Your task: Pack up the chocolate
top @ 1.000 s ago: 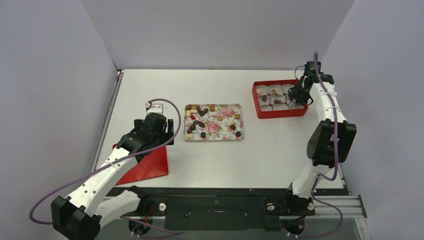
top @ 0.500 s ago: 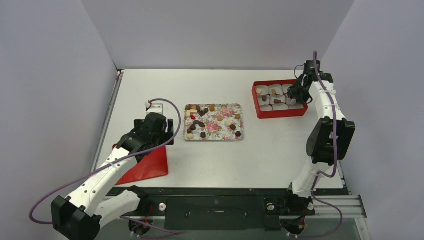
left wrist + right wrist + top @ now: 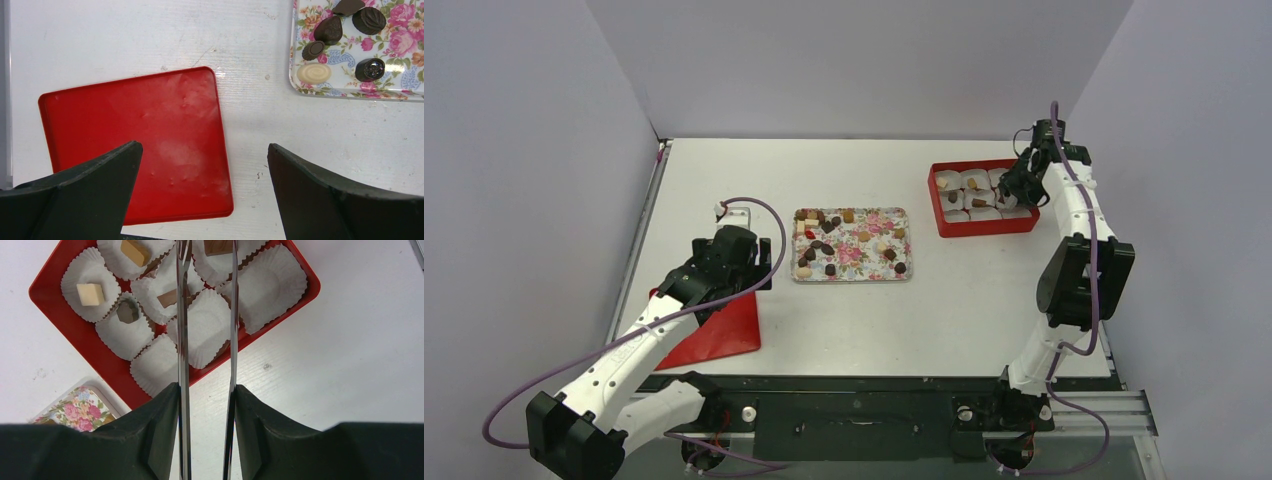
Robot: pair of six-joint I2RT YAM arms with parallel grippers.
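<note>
Directly below the wide-open left gripper (image 3: 202, 147) lies a red lid (image 3: 140, 150), the flowered tray (image 3: 345, 85) of loose chocolate (image 3: 369, 20) ahead to its right. The right gripper (image 3: 1020, 188) hangs over the red box (image 3: 80, 345), its blades parted, unclenched, around a brown piece (image 3: 217, 245) in a paper cup (image 3: 220, 267).

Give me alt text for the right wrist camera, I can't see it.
The right end effector reaches over a red box of white paper cups, its two thin metal blades slightly apart. Several cups hold one chocolate each; others are empty.
</note>
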